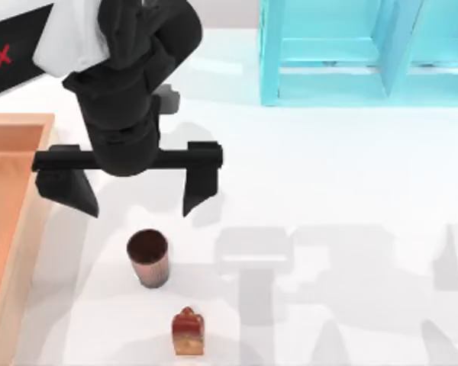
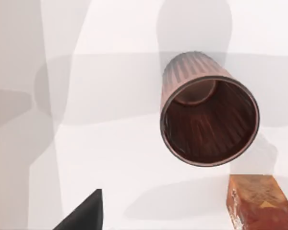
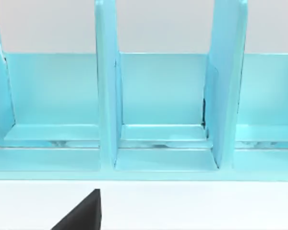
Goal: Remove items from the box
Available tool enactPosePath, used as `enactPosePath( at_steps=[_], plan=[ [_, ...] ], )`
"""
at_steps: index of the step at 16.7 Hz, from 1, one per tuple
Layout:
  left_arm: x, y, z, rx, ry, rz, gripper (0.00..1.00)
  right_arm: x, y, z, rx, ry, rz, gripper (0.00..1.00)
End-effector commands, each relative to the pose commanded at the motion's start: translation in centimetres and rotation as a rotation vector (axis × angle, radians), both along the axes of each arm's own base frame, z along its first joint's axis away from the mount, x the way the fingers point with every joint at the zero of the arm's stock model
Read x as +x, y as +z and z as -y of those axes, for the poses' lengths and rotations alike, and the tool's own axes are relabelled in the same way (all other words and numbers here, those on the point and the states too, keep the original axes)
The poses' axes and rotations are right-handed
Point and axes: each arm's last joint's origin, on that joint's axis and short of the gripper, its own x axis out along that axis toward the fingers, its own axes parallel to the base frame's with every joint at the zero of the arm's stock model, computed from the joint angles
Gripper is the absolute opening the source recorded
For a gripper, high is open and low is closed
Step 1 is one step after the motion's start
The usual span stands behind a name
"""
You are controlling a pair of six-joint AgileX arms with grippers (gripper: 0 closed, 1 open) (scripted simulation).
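A dark brown round cup (image 1: 148, 258) stands upright on the white table, right of the box (image 1: 19, 252). The red-and-tan carton block (image 1: 188, 332) stands just in front of it, near the table's front edge. Both are outside the box. My left gripper (image 1: 135, 195) hovers above the table just behind the cup, fingers spread wide and open, holding nothing. In the left wrist view the cup (image 2: 209, 117) shows its hollow inside, the carton block (image 2: 259, 201) lies beside it, and one dark fingertip (image 2: 86, 215) pokes in at the edge.
A turquoise shelf unit (image 1: 366, 49) stands at the back right; its compartments (image 3: 163, 110) face the right wrist camera, where a dark fingertip (image 3: 84, 213) shows. A black panel with a red mark (image 1: 8, 53) sits at the back left.
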Motion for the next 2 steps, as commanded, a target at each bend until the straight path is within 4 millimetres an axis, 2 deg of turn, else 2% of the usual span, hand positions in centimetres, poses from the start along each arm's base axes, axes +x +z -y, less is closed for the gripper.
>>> enactPosePath(
  at_steps=[2],
  plan=[
    [-0.1,0.58,-0.08,-0.001,0.0,0.002,1.0,0.0,0.0,0.0,0.0,0.0,0.0,1.0]
  ],
)
